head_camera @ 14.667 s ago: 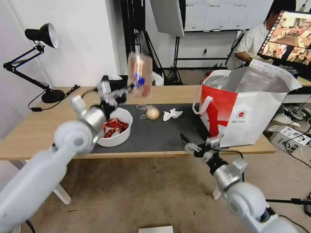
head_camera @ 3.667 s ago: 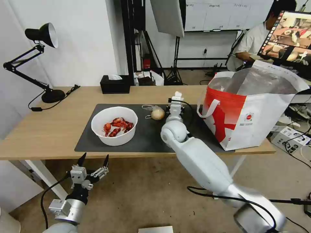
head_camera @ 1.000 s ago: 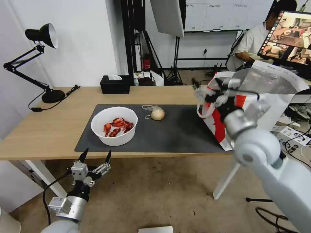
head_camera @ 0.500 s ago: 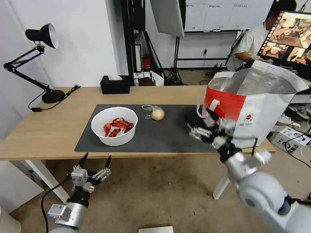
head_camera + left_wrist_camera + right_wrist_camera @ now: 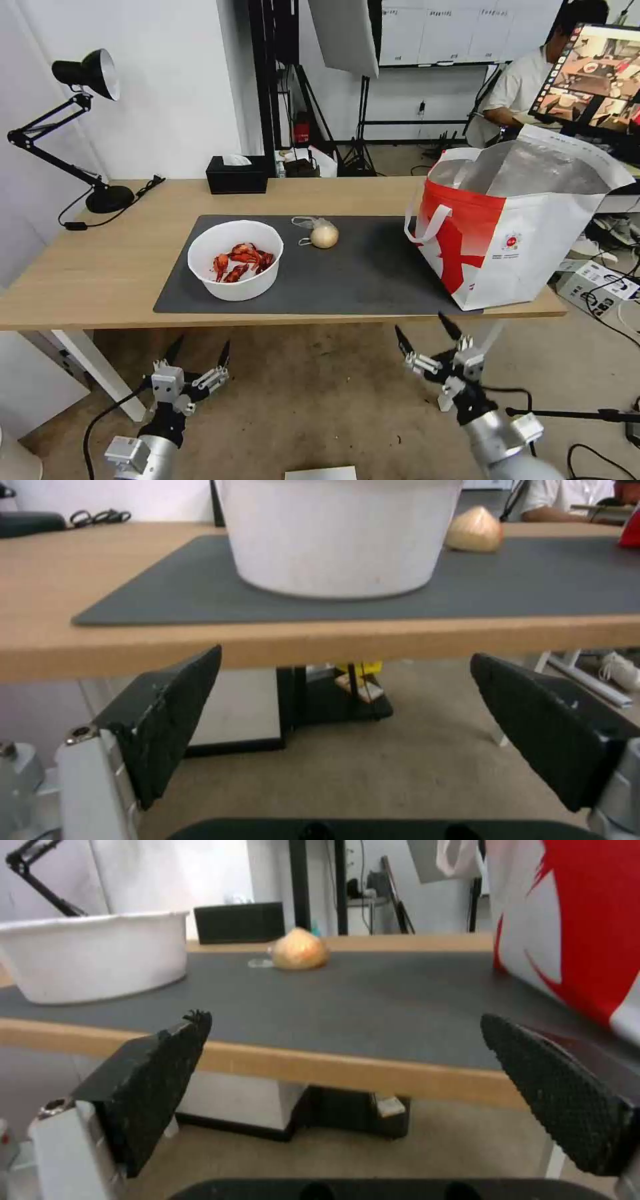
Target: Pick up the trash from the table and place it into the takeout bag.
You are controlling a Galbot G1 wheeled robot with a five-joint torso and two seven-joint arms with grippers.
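Hanging below the desk [image 5: 80,267] edge, the left tool [image 5: 198,350] and right tool [image 5: 427,337] were both spread wide and empty. Judging by the bowl of crayfish shells [image 5: 235,259] and bagged beige ball [image 5: 324,235] remaining on the mat [image 5: 373,273], another pickup toward the takeout bag [image 5: 513,233] seemed due.

- Takeout bag [image 5: 527,247]: small round red logo on its white side panel, with a line of small print under it; neither is legible.
- Whiteboard on the back wall [image 5: 460,30]: ruled grid with handwritten marks, too small to read.
- Monitor [image 5: 590,73]: shows pictures only; no legible text.
- No other readable text, numbers or labels.
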